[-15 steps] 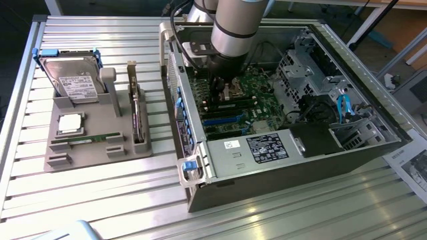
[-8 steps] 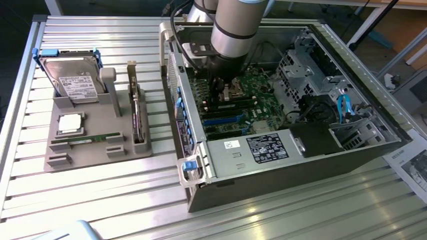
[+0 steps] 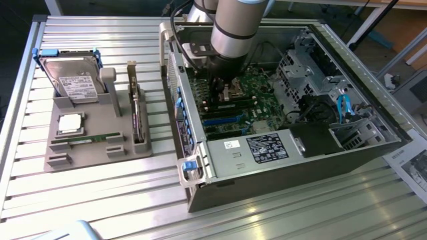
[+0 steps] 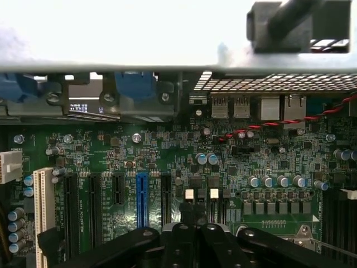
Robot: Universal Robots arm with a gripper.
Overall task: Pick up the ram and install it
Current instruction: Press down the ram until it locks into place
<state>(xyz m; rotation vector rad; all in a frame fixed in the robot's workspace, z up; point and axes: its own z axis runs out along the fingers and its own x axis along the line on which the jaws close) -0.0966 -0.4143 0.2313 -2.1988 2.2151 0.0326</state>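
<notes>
The ram (image 3: 87, 138), a thin green stick, lies in a slot at the front of the grey holder (image 3: 100, 150) on the exterior view's left, outside the computer. My gripper (image 3: 223, 92) hangs far from it, inside the open computer case (image 3: 267, 180), low over the green motherboard (image 3: 257, 107). In the wrist view the black fingers (image 4: 192, 234) are pressed together just above the motherboard (image 4: 167, 151), near the expansion slots. The gripper (image 4: 195, 218) is shut and I see nothing held between the fingers.
The holder also carries a hard drive (image 3: 77, 80), a square silver processor (image 3: 70, 123) and an upright dark expansion card (image 3: 137, 117). Inside the case are a power supply (image 3: 267, 147), blue cables (image 3: 343, 107) and a drive cage (image 3: 300, 70). A blue slot (image 4: 142, 198) lies beside the fingers.
</notes>
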